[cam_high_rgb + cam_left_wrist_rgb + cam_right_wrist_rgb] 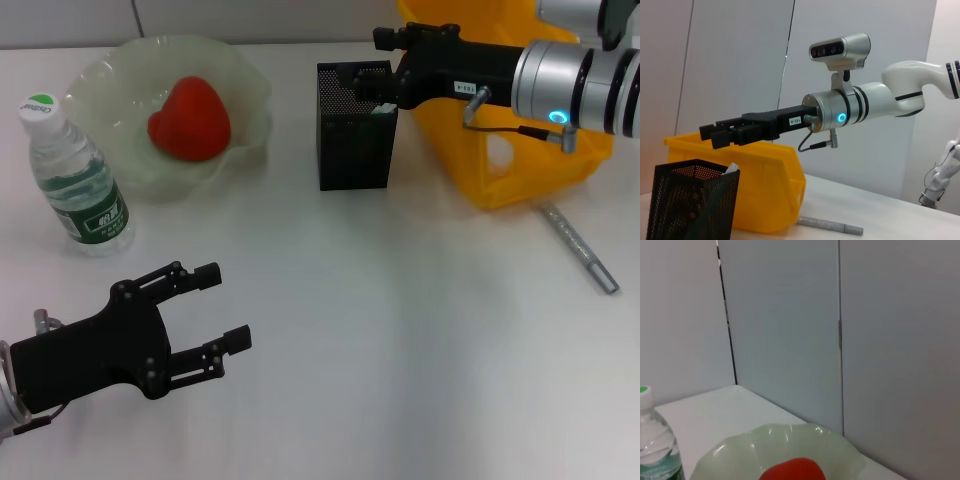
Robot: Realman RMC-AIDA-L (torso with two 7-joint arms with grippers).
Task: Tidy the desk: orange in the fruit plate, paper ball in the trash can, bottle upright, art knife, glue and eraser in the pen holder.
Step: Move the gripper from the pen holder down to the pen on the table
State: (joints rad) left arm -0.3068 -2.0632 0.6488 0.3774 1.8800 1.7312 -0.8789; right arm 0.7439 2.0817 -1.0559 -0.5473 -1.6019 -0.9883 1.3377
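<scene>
The orange [190, 118], reddish in colour, lies in the pale green fruit plate [110, 165] at the back left. The bottle [75, 175] stands upright beside the plate. My right gripper [372, 65] hovers open just above the black mesh pen holder [355, 140], where a white item [383, 108] pokes out of the top; the left wrist view shows the same right gripper [720, 135] over the pen holder [690, 205]. The silver art knife [580, 248] lies on the table to the right. My left gripper [225, 305] rests open at the front left, holding nothing. A paper ball is in the yellow trash can.
The yellow trash can [520, 150] stands right behind and beside the pen holder, under the right arm. The art knife [830, 226] lies close to the trash can's [765, 190] front corner. In the right wrist view the bottle [650, 450] and fruit plate [790, 440] appear.
</scene>
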